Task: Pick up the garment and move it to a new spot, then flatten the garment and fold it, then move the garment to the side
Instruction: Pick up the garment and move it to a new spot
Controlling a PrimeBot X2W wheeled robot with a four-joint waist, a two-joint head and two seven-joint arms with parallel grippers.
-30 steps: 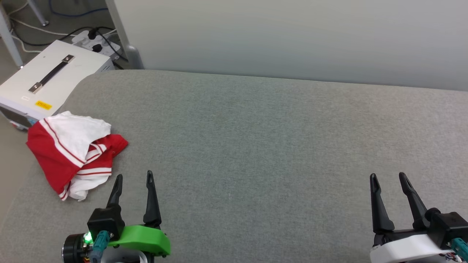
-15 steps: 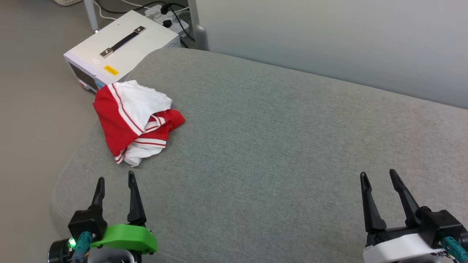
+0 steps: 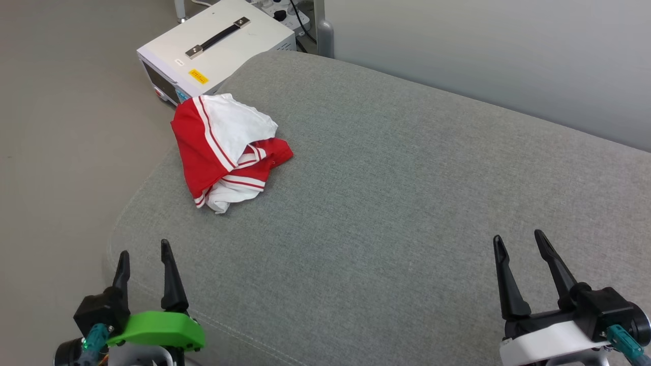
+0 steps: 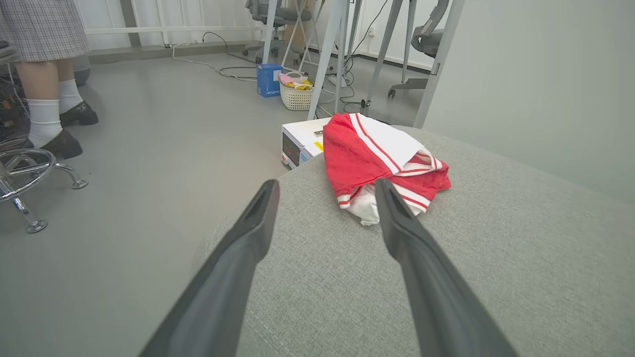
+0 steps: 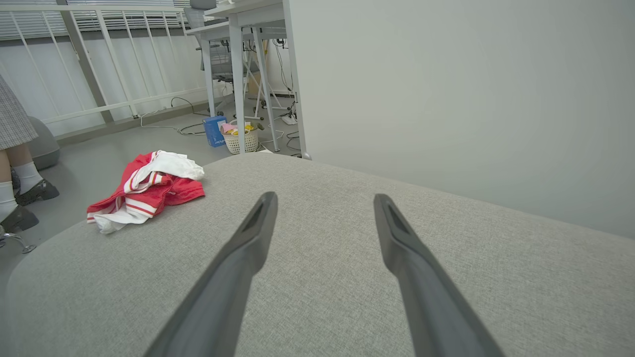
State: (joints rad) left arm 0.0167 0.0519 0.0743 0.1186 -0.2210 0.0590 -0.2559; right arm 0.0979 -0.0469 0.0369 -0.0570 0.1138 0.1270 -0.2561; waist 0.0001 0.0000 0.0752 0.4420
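The garment (image 3: 224,150) lies crumpled in a red and white heap with striped trim, near the left end of the grey padded surface (image 3: 407,193). My left gripper (image 3: 143,251) hovers open at the lower left, well short of the heap, nothing between its fingers. In the left wrist view the garment (image 4: 382,158) sits just beyond the open left gripper (image 4: 325,186). My right gripper (image 3: 516,238) stands open at the lower right, far from the cloth. The right wrist view has the garment (image 5: 146,191) far off to the left of the open right gripper (image 5: 322,198).
A white box with a black handle (image 3: 218,43) stands on the floor beside the surface's far left corner, with a power strip (image 3: 282,7) behind it. A pale wall panel (image 3: 483,56) runs along the back. A person's legs (image 4: 47,109) and a stool base (image 4: 25,173) are off to the left.
The head camera has turned left, so the whole picture has shifted right and up. Both grippers hold the same open stance; the garment lies as before.
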